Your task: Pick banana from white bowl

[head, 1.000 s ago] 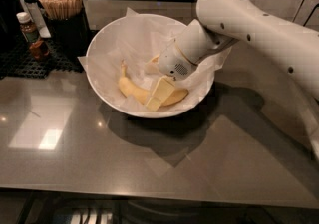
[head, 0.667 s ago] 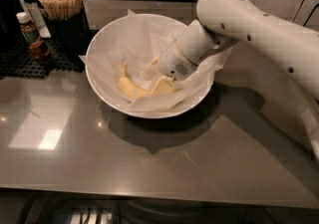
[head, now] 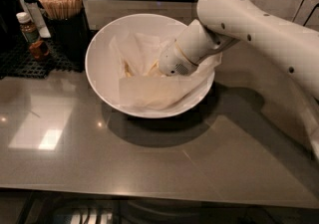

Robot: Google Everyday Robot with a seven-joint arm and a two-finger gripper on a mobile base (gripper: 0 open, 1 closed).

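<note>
The tabletop (head: 149, 168) is wide and bare in front of the white bowl (head: 102, 81) and to its right, with its front edge far from the bowl, so there is open room there. The arm (head: 259, 24) comes in from the right and reaches down over the rim. A lift that goes straight up and then back to the right looks free.

The bowl is light for its width, I think, and the arm is close to its right rim. A sideways pull could push the bowl along the tabletop or tip it. On the left, a cup of wooden sticks (head: 62, 4) stands just beside the bowl, and a small bottle (head: 27, 26) stands near it. A sliding bowl could knock them.

The paper (head: 149, 93) is folded over the middle of the bowl. The gripper (head: 168, 66) is low inside the bowl, its tip hidden behind this fold, and I cannot tell if it is open or closed. The paper may be caught together with the fruit and come up with it.

Of the banana (head: 128, 70), only a thin yellow strip shows, left of the gripper and behind the fold. A weak hold could let it slip back.
</note>
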